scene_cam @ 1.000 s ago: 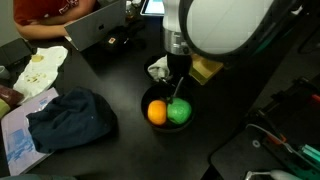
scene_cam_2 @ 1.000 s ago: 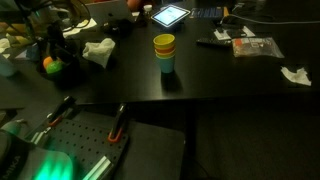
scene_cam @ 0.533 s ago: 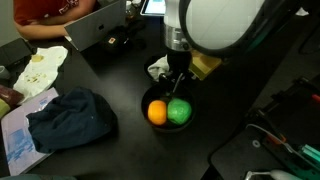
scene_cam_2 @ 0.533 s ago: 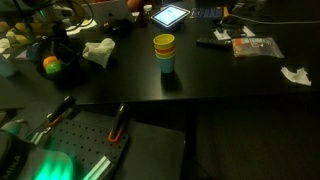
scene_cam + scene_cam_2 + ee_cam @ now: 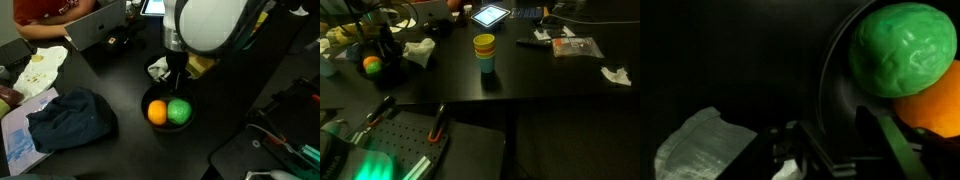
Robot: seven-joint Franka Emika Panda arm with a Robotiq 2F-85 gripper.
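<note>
Exterior view: gripper (image 5: 176,86) now lower above green ball (image 5: 179,111)

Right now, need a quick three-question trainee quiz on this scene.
1. True or false: the green ball and the orange ball both lie in the black bowl.
2. What lies just outside the bowl, near the hand? A) crumpled white paper B) a spoon C) a lid
3. In the wrist view, what runs between the hand's fingers?
Key: 1 true. 2 A. 3 the bowl's rim.
</note>
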